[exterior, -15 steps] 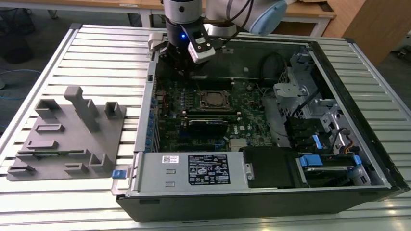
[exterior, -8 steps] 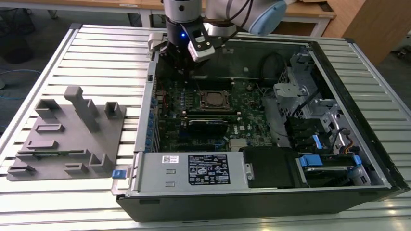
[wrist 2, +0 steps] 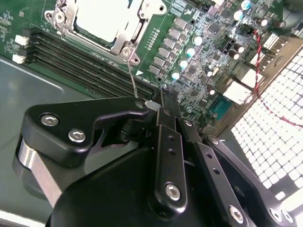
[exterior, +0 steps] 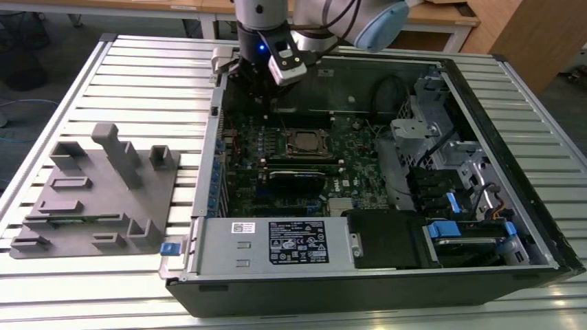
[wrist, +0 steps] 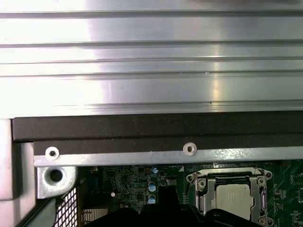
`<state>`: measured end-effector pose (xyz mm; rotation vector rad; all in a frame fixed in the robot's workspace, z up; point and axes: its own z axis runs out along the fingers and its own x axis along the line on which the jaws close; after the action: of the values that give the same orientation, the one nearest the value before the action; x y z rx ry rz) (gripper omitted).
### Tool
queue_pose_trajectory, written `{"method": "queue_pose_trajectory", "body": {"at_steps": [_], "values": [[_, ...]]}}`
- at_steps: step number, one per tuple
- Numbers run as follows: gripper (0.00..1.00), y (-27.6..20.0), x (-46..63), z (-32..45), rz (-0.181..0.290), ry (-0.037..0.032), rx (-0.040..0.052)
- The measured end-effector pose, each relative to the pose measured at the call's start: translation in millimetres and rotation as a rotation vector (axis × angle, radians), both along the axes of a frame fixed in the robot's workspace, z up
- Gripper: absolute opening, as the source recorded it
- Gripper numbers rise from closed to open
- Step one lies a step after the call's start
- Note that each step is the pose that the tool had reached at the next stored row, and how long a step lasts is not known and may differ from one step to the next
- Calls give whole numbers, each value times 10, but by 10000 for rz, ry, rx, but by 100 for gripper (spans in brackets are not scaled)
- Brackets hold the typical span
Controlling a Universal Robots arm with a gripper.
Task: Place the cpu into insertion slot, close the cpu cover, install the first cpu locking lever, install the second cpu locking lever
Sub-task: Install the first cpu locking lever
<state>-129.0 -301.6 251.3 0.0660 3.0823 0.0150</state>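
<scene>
The cpu [wrist 2: 102, 19] lies under the cpu cover [wrist 2: 124, 39], just beyond the clenched tool [wrist 2: 158, 100] — a thin locking lever [wrist 2: 132, 78] reaches its tip.

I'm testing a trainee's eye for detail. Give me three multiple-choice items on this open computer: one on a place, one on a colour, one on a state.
1. Where is the chip?
A. on the grey tray
B. in the socket
C. on the table

2. What colour is the circuit board?
A. blue
B. red
C. green

3. How is the metal cover?
A. down over the chip
B. standing upright
C. taken off

Answers:
1 B: the chip's silver top sits in the socket in both wrist views.
2 C: green shows all around the socket.
3 A: the metal cover lies flat around the chip.
</scene>
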Motion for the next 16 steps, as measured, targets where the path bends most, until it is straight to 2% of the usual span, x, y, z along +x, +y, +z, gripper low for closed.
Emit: {"method": "queue_pose_trajectory", "body": {"at_steps": [4, 8, 12, 13, 16], "values": [[11, 21, 1, 0, 0, -15, 2], [11, 22, 2, 0, 8, -169, 69], [11, 22, 1, 0, 6, -192, 104], [11, 22, 1, 0, 7, -203, 152], [11, 22, 2, -1, 5, -300, 460]]}}
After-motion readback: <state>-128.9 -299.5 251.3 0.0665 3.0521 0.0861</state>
